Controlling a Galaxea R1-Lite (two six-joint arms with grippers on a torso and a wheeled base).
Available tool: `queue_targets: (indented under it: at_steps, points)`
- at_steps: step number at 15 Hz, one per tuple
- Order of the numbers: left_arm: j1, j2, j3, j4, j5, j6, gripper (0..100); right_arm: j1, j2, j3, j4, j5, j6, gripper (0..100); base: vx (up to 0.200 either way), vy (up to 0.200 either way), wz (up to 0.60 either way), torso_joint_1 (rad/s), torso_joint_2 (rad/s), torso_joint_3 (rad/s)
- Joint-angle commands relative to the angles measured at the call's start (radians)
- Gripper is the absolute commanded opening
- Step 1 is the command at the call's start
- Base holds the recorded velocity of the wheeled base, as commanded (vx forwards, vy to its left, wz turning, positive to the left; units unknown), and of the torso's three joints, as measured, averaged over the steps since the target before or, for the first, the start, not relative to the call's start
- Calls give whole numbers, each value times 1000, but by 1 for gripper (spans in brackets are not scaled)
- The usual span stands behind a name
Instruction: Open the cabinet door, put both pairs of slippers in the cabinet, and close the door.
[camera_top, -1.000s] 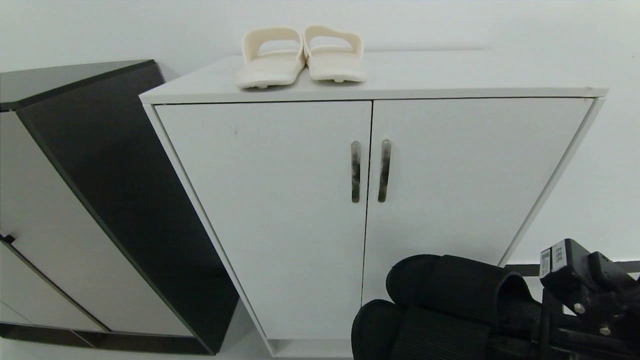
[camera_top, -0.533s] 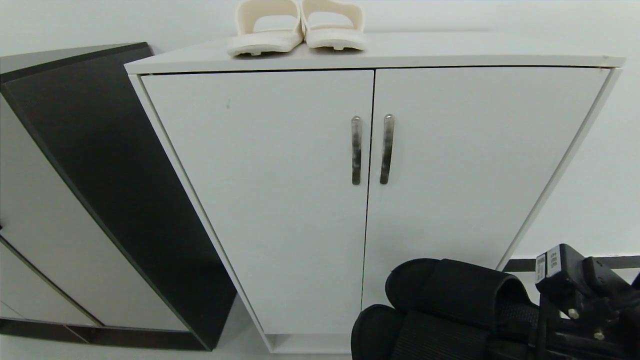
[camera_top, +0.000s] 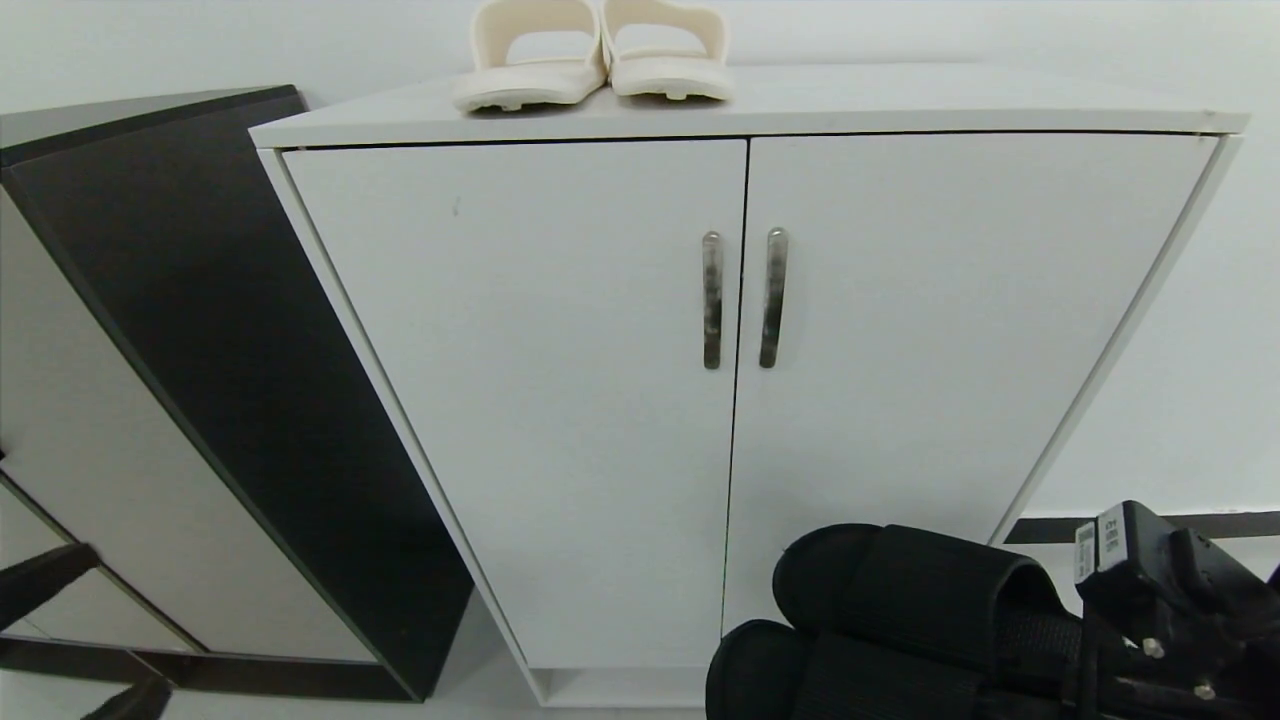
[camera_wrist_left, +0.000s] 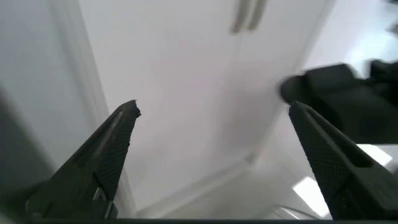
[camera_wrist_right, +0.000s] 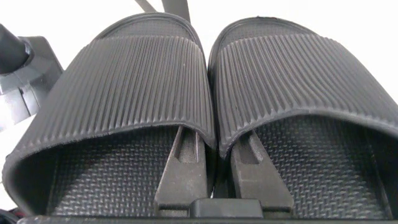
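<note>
1. Cabinet (camera_top: 560, 420), white, two doors, centre of the head view. Both doors were shut, so the opening step was not yet done.

2. Black slippers (camera_top: 900, 620), one pair, lower right, low in front of the right-hand door. They were held side by side by the right gripper (camera_wrist_right: 216, 149). One of its jaws lay inside each slipper, closed on the two inner walls where they met. Probably gripped this way so that one arm could carry the pair.

3. Cream slippers (camera_top: 595, 55), one pair, top centre, side by side and touching. They sat on the cabinet's top surface, heels toward the front edge, apparently waiting their turn.

4. Left gripper (camera_wrist_left: 212, 109), lower left of the head view. Its jaws were spread wide and held nothing. It faced the cabinet front, likely kept free for a handle.

5. Handles (camera_top: 711, 300), two upright metal bars, one on each side of the door seam, untouched.

Surroundings: plain pale wall (camera_top: 1100, 50) behind. A dark cabinet (camera_top: 230, 380) stood to the left, close beside the white one. Pale floor (camera_top: 480, 690) below. A dark strip (camera_top: 1040, 528) ran along the wall base at right.
</note>
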Motion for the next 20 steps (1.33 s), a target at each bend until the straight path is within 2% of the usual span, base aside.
queue_targets:
  at_steps: [1, 3, 4, 5, 6, 7, 9, 11, 13, 15, 18, 19, 20]
  points:
    - [-277, 253, -118, -44, 0, -39, 100, 2, 0, 6, -1, -1, -10, 0, 0, 0, 0, 0, 0, 0]
    - [-436, 319, -166, -47, 92, -40, 100, 2, -3, 15, -1, -1, -17, 0, 0, 0, 0, 0, 0, 0]
    - [-561, 383, -210, -89, 177, -49, 100, 2, -6, 21, -1, -1, -16, 0, 0, 0, 0, 0, 0, 0]
    - [-636, 428, -238, -138, 207, -75, 100, 2, -6, 21, -1, -1, -16, 0, 0, 0, 0, 0, 0, 0]
    - [-688, 484, -275, -181, 220, -94, 100, 2, -9, 23, 1, -2, -16, 0, 0, 0, 0, 0, 0, 0]
    - [-697, 515, -293, -190, 220, -94, 100, 2, -9, 21, 1, -2, -16, 0, 0, 0, 0, 0, 0, 0]
    - [-714, 690, -403, -230, 220, -91, 100, 2, -1, 21, -1, -2, -16, 0, 0, 0, 0, 0, 0, 0]
    - [-743, 823, -497, -284, 220, -98, 100, 3, -8, 21, -1, -1, -14, 0, 0, 0, 0, 0, 0, 0]
    - [-766, 911, -600, -291, 220, -115, 100, 15, -14, 21, -1, 2, -14, 0, 0, 0, 0, 0, 0, 0]
    - [-788, 943, -680, -274, 210, -118, 100, 15, -14, 21, 1, 2, -14, 0, 0, 0, 0, 0, 0, 0]
    - [-801, 983, -790, -155, 184, -134, 100, 15, -24, 21, 1, 2, -16, 0, 0, 0, 0, 0, 0, 0]
    - [-801, 991, -818, -135, 144, -163, 100, 17, -27, 21, 1, 4, -14, 0, 0, 0, 0, 0, 0, 0]
    - [-797, 994, -835, -136, 95, -210, 100, 18, -27, 21, 3, 5, -14, 0, 0, 0, 0, 0, 0, 0]
